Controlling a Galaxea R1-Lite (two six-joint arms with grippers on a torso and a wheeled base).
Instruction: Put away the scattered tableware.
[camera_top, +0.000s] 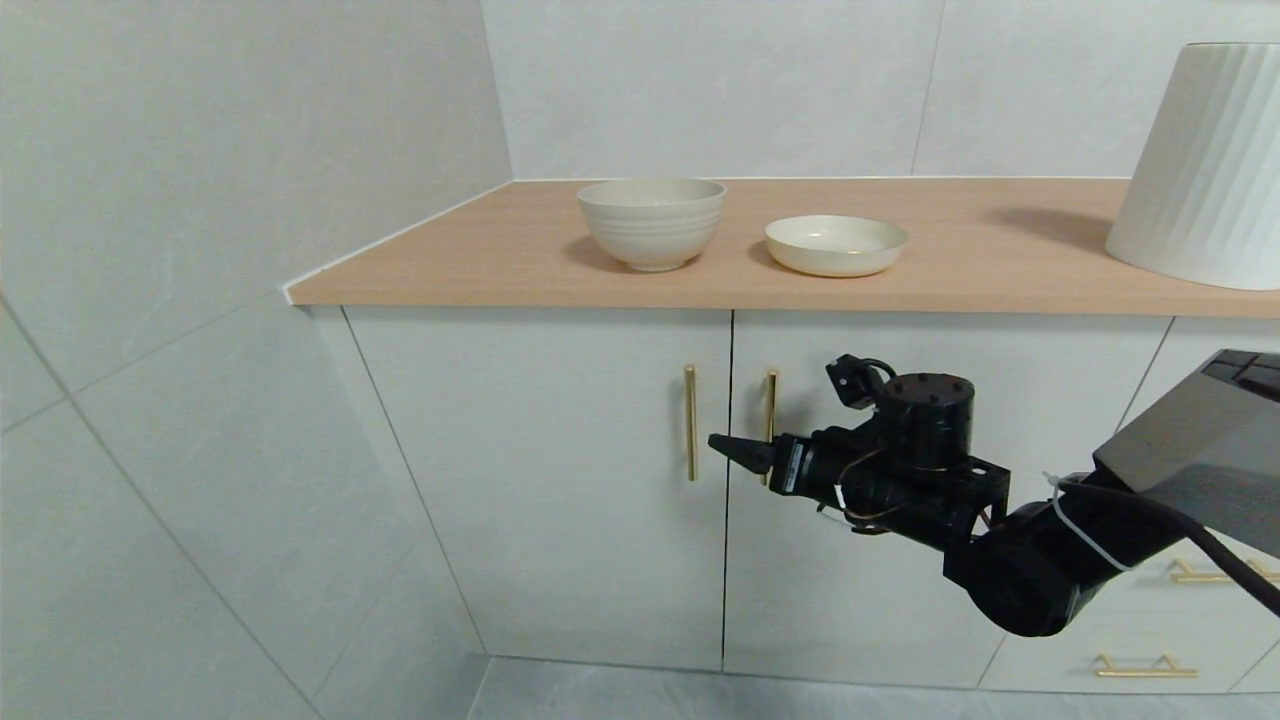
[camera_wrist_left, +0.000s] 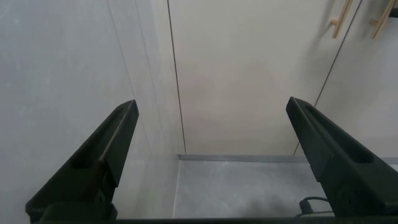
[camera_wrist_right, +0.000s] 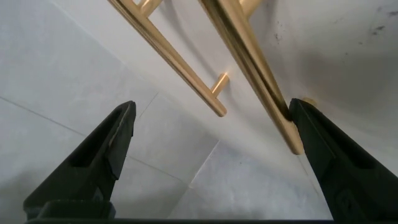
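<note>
Right gripper (camera_top: 728, 445), jaws apart, at door handles (camera_top: 690, 420); bowl (camera_top: 652, 222) on countertop (camera_top: 480, 262).

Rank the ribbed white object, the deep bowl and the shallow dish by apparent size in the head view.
1. ribbed white object, largest, though cut off at the edge.
2. deep bowl.
3. shallow dish, nearly as wide as the bowl but much lower.

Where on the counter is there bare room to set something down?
The widest bare stretch of counter lies between the dish and the ribbed white object. A smaller patch sits between the bowl and the left wall. The gap between bowl and dish is the tight spot.
</note>
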